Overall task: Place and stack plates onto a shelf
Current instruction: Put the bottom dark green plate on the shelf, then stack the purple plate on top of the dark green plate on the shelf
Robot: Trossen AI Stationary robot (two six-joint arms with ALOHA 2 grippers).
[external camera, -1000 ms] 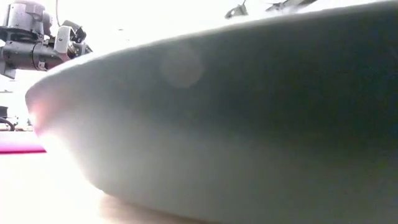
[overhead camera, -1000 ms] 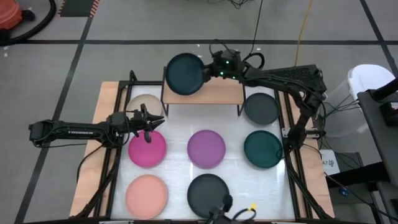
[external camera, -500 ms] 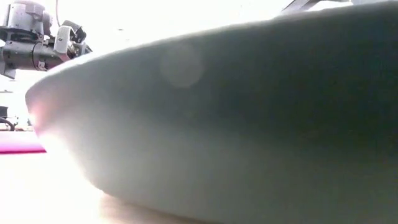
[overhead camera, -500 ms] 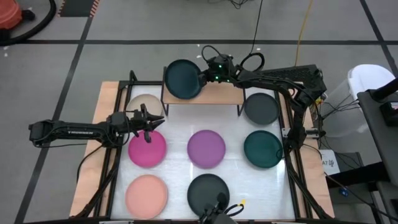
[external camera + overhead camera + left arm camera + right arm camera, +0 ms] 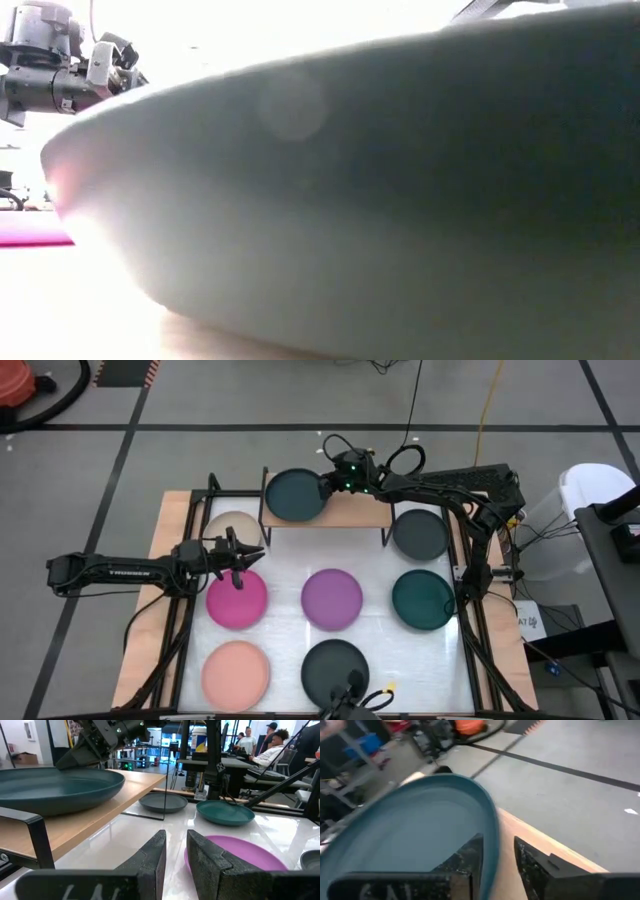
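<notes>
A dark teal plate [image 5: 294, 495] lies on the left half of the wooden shelf [image 5: 350, 510] at the table's far side; it also shows in the left wrist view [image 5: 55, 785]. My right gripper [image 5: 333, 483] is opening at this plate's right rim. My left gripper [image 5: 240, 557] hovers empty between the beige plate [image 5: 228, 523] and the magenta plate [image 5: 237, 600]; its fingers stand a narrow gap apart [image 5: 175, 855]. Purple [image 5: 332, 598], salmon [image 5: 236, 672], black [image 5: 335, 666], dark grey [image 5: 420, 532] and a second teal plate [image 5: 423, 598] lie flat on the table. My right gripper is letting go of the dark teal plate's rim [image 5: 492, 840] on its right side, with one finger [image 5: 465, 857] inside the plate and one [image 5: 535, 865] outside. The fingers come from the table's right, slanting down. The plate sits about level with its underside on the shelf board [image 5: 100, 807].
The shelf's right half [image 5: 365, 508] is bare board. The shelf's thin black legs [image 5: 42, 842] stand beside the beige and dark grey plates. The black plate fills the low view [image 5: 400, 200]. People sit in the room beyond the table [image 5: 270, 750].
My right gripper has gone down and a little toward the table's near edge, bringing the dark teal plate from a raised, tilted pose down flat onto the shelf's left half. It is now opening at the rim.
</notes>
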